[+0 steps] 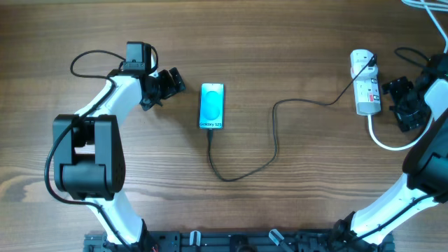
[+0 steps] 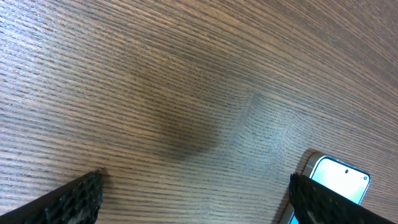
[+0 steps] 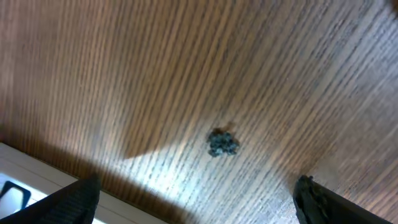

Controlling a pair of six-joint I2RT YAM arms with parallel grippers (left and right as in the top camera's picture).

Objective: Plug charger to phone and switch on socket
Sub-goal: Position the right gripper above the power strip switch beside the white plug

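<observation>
Student: Phone (image 1: 212, 106) at table (image 1: 294, 210) centre, screen up; charger (image 1: 276, 136) at its 6 o'clock edge, seemingly seated, looping off to socket (image 1: 365, 91) at 3 o'clock. Why so?
Tutor: Leaves only the switching-on, judged within reach of right gripper (image 1: 394, 101) just beside socket, spread wide, empty. Left gripper (image 1: 165, 89) at phone's 10 o'clock, likewise wide, empty. One phone, one charger, one socket, two grippers.

The table (image 1: 294, 56) is brown wood with thin darker stripes all over. The phone (image 1: 212, 106) has a bright blue-green screen and a black border. The charger (image 1: 276, 133) is black. The socket (image 1: 365, 87) is white with small red marks and a white plug. Its cord (image 1: 383, 144) is white. The left arm (image 1: 115, 98) and right arm (image 1: 420, 189) are white and black. A dark grey spot (image 3: 222, 143) is on the wood.
</observation>
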